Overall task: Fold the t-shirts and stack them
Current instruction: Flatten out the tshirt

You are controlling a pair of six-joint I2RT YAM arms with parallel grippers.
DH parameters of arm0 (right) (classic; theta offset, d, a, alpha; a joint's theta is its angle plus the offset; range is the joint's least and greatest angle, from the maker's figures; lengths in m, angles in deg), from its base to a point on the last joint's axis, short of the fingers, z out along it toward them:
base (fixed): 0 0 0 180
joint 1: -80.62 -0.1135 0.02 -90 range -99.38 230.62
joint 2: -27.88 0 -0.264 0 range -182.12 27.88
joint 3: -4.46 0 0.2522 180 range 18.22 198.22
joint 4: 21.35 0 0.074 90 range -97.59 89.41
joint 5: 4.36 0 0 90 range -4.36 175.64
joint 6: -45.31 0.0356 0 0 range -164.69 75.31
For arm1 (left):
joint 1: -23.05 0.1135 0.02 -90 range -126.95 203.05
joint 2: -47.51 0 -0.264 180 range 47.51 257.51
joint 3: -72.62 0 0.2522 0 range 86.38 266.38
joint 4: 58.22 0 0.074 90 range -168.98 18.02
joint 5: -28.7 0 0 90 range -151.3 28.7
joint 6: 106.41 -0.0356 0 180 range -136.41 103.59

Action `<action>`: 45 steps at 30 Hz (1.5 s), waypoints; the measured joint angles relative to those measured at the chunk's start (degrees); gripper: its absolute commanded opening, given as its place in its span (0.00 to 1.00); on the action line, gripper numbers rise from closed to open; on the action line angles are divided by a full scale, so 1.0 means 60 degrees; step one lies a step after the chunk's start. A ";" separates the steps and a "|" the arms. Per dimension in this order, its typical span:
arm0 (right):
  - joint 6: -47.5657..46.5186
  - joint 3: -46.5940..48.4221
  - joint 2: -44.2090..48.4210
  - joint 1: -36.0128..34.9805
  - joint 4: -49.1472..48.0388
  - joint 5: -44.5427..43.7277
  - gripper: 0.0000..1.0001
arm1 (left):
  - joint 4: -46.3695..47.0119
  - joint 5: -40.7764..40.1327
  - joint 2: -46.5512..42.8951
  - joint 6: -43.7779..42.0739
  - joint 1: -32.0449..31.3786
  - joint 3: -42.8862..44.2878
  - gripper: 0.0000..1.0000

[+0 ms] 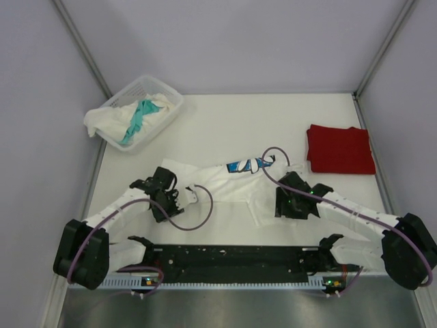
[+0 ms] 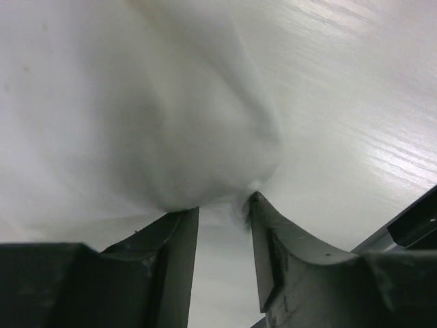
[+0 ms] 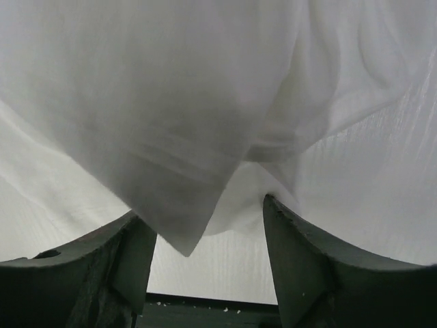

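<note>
**A:** From above, how far along is it?

**B:** The red t-shirt [image 1: 340, 149] lies folded flat on the worktop [image 1: 225, 123], beyond the right fingers [image 1: 285, 205] and off to their outer side. The printed white t-shirt [image 1: 225, 188] is rumpled and only partly folded, I'd say. It stretches between the right fingers and the left fingers [image 1: 167, 203], and both sets are down on it.

**A:** And the rest?

**B:** A teal t-shirt [image 1: 138, 117] and a plain white t-shirt [image 1: 102, 121] sit bunched in the basket [image 1: 171, 102], well beyond the left fingers. My reading is one done, one in hand and at least two to go. Nothing is stacked on the red one yet.

**A:** Left wrist view?

**B:** The cloth [image 2: 171, 116] swells into a rounded fold right at the fingertips [image 2: 258, 205] and touches them. Bare worktop [image 2: 382, 102] shows past the right-hand finger. The two fingers stand slightly apart with white between them. I can't tell whether they are pinching the fold or only meeting it.

**A:** Right wrist view?

**B:** There the fingers [image 3: 287, 239] are spread wide and released. A corner of the shirt [image 3: 184, 242] hangs into the gap, nearer the left-hand finger, and neither finger grips it.
</note>
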 measured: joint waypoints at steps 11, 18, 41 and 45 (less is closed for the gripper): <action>0.0200 -0.0277 0.0652 0.0004 -0.0484 -0.0554 0.00 | 0.0481 -0.1042 -0.0736 0.0117 0.0229 0.0233 0.00; -0.0368 0.1657 0.2248 0.0004 0.0783 -0.0754 0.00 | -0.0772 -0.1402 -0.1603 0.0084 0.0674 0.3104 0.00; -0.3049 0.8743 0.2554 0.0492 0.2408 -0.0149 0.00 | -0.4156 -0.2962 -0.1934 -0.0342 0.1137 0.9985 0.00; -0.3289 0.9719 -0.0011 0.2911 0.1541 0.1657 0.00 | -0.2721 -0.3340 -0.0637 -0.0608 0.1173 0.9668 0.00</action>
